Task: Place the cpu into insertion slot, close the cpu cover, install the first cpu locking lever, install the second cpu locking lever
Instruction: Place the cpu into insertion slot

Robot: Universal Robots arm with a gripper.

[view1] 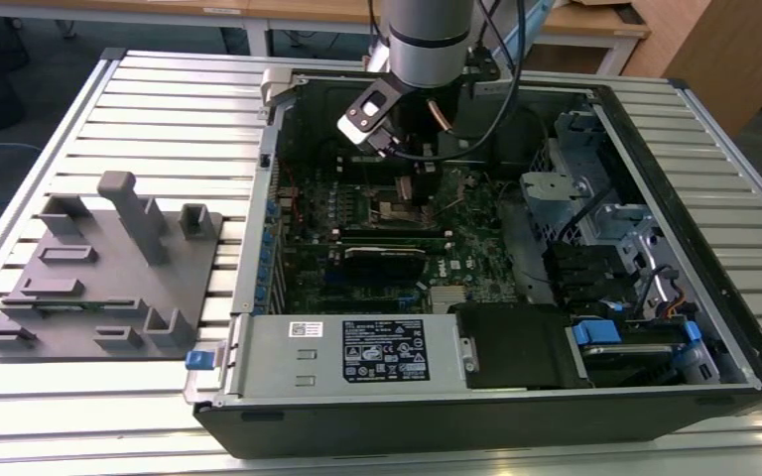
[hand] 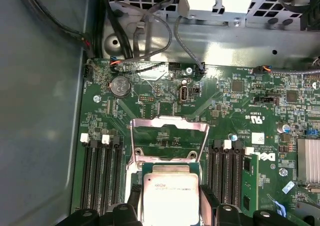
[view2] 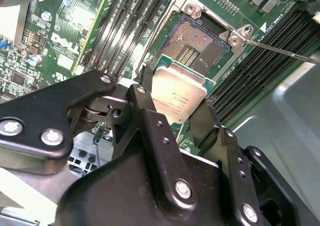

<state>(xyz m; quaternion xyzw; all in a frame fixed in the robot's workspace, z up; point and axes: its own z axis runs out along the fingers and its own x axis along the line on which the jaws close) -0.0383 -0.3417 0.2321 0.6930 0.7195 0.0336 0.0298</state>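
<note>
The robot arm's [view1: 428, 40] black gripper [view1: 405, 154] hung inside the open black metal computer case [view1: 487, 431], near the tabletop's [view1: 156, 109] far edge.

- My gripper [view2: 176, 100]: matt black, studded with silver screws.
- The cpu [view2: 179, 93]: silver-grey lid, green rim.
- The insertion slot [view2: 192, 42]: dark centre speckled with gold, silvery rim.
- The cpu cover [hand: 169, 122]: bare silver frame.
- The motherboard [hand: 235, 98]: deep green; its memory slots [hand: 99, 178] are black with white clips.
- At the exterior view's left: a flat grey fixture block [view1: 90, 278] on a table [view1: 170, 99] of pale ribbed slats.
</note>
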